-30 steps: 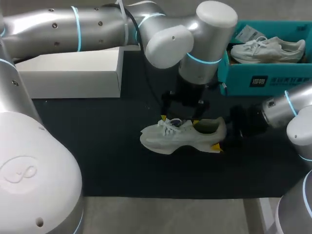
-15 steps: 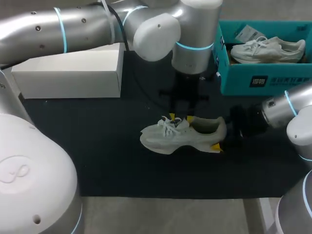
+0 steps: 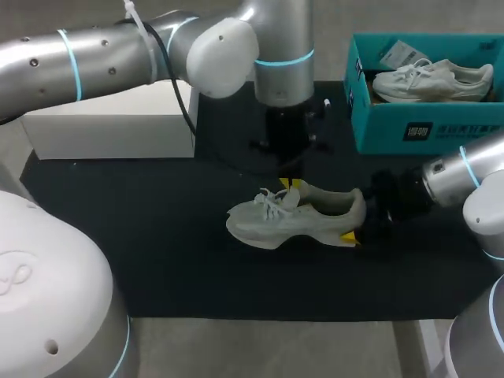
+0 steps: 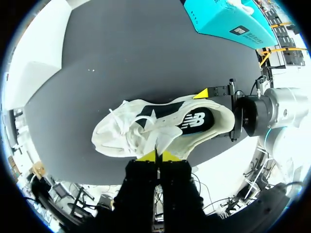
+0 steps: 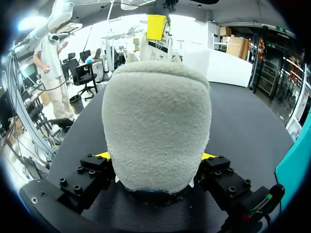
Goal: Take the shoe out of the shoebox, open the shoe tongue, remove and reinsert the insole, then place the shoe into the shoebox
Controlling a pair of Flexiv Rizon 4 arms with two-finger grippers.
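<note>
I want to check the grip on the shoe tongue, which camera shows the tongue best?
The left wrist view: the tongue stands up from the shoe, pinched in the left gripper. The head view shows it small, under that gripper. In the right wrist view the heel hides it.

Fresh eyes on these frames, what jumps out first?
A pale shoe sits upright in the middle of the black mat. The right gripper is clamped on its heel, and the left gripper pinches its tongue. At the table's far right, a teal shoebox holds a second shoe.
</note>
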